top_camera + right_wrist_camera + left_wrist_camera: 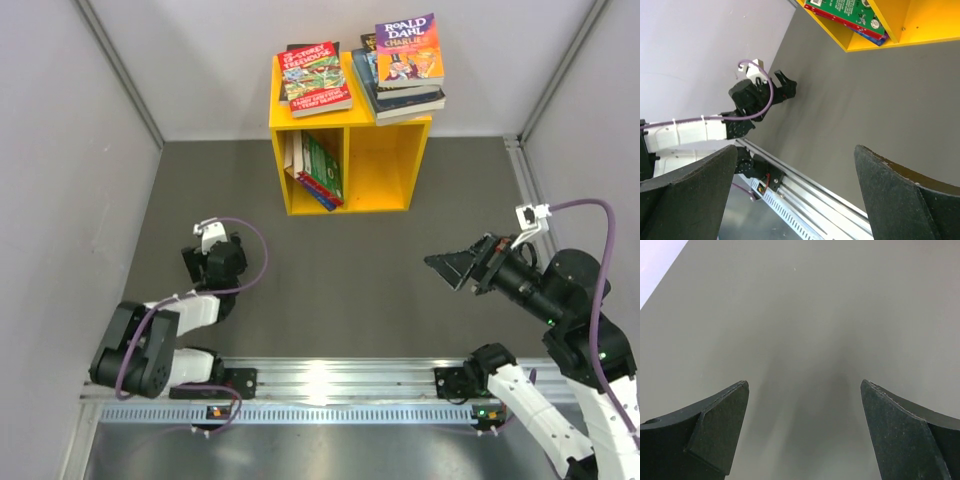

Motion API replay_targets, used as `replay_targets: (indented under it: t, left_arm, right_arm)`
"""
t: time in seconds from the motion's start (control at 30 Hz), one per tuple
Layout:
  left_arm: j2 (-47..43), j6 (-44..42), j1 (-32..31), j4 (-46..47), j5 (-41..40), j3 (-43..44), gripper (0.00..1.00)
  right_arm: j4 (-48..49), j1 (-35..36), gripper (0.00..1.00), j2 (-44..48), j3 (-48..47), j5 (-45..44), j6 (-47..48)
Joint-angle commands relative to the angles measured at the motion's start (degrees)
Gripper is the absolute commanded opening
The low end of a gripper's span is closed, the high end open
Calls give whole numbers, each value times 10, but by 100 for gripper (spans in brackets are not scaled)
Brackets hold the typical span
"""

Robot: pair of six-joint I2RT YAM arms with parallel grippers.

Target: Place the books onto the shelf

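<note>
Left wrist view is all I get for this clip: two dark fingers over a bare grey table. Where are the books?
Observer: On the top view, a left stack and a right stack lie on the flat top of the yellow shelf.
Operator: Any inside it?
Observer: Yes, a few leaning books stand in its left half. Its right half holds nothing.
Operator: Is the other arm carrying one?
Observer: No. The right gripper is open and holds nothing. It hangs above the table, nearer than the shelf and to its right.
</note>
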State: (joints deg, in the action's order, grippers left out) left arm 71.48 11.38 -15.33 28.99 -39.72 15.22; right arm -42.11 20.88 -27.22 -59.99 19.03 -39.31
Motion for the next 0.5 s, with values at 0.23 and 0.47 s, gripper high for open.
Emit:
replay_targets:
  t: [0.23, 0.47]
  left_arm:
    - [133, 1, 143, 145, 203, 96, 99]
    - [183, -14, 203, 150, 339, 134, 96]
  right_arm:
    - [-10, -2, 100, -66, -24, -16, 3]
    - [-7, -2, 100, -85, -32, -12, 2]
